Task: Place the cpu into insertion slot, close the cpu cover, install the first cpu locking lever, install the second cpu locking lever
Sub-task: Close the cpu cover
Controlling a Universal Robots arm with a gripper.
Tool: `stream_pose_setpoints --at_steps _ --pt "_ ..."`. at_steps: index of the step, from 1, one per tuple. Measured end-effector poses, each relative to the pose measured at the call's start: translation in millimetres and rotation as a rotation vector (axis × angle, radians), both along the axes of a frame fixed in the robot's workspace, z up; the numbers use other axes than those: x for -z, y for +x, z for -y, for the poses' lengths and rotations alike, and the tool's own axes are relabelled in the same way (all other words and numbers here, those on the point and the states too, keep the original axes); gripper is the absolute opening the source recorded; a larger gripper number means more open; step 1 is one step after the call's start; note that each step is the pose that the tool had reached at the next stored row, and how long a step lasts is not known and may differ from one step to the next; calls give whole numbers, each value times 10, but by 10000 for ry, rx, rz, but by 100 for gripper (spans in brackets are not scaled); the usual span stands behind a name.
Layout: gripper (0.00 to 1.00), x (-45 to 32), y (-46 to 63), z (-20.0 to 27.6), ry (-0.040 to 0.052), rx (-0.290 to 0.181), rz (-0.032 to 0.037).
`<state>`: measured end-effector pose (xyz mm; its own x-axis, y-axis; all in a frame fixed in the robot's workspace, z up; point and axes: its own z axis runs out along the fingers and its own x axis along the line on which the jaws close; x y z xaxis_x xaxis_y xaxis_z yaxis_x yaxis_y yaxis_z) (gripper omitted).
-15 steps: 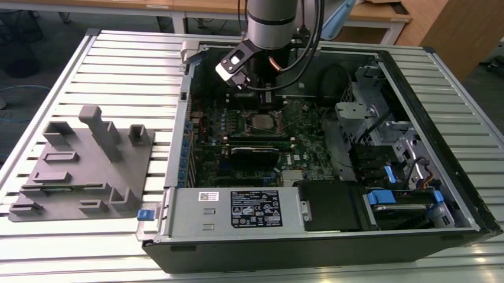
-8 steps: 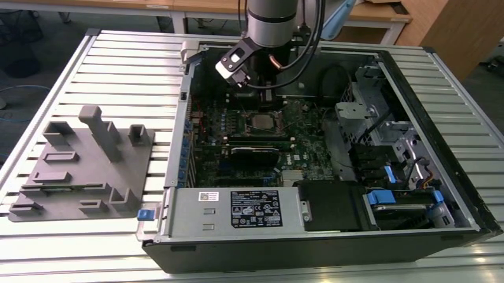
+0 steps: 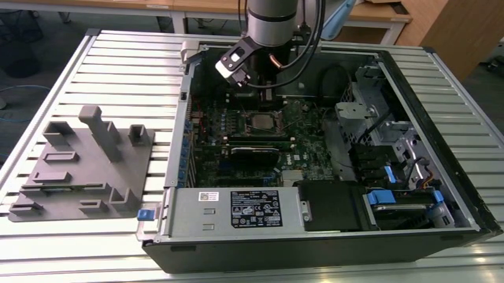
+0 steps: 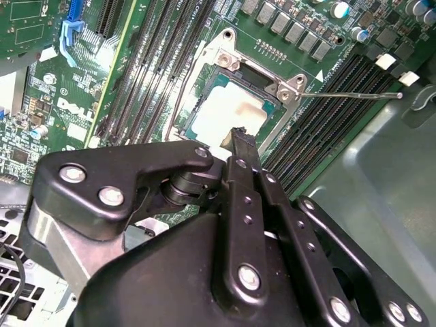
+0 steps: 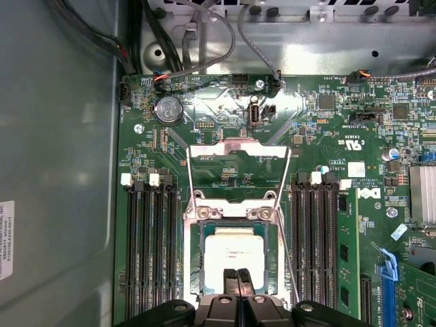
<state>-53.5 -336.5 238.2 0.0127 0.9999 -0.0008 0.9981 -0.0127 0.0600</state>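
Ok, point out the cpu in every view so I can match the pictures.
Exterior view: the cpu sits in the insertion slot at the motherboard's middle, under the gripper.
Second wrist view: the cpu is the pale square just beyond the gripper.
First wrist view: the cpu lies between the gripper and the raised cpu cover.
Shared landmark: the long black memory slots beside the socket.

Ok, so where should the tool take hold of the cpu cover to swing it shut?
Probably the free cross bar of the cpu cover, the edge farthest from its hinge beside the cpu. The cover is swung open and its cut-out centre leaves only thin rim strips, so bring the tool down from above, pinching that bar across its thin face.
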Motion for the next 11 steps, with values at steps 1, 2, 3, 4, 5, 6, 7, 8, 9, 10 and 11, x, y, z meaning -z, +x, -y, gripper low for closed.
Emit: stream_pose_setpoints --at_steps 1,2,3,4,5,6,7,8,9,10,11 --pt "11 -4 0 0 -3 0 -2" --pt "11 -8 0 0 -2 0 -1" --pt "11 -13 0 0 1 0 1" --pt "11 -19 0 0 0 0 0" --pt "11 -26 0 0 0 0 0" --pt "11 -33 0 0 1 0 0" --pt "11 -40 0 0 0 0 0" --pt "11 -48 0 0 1 0 1" --pt "11 -55 0 0 1 0 1" --pt "11 -62 0 0 1 0 1" --pt "11 -67 0 0 1 0 0"
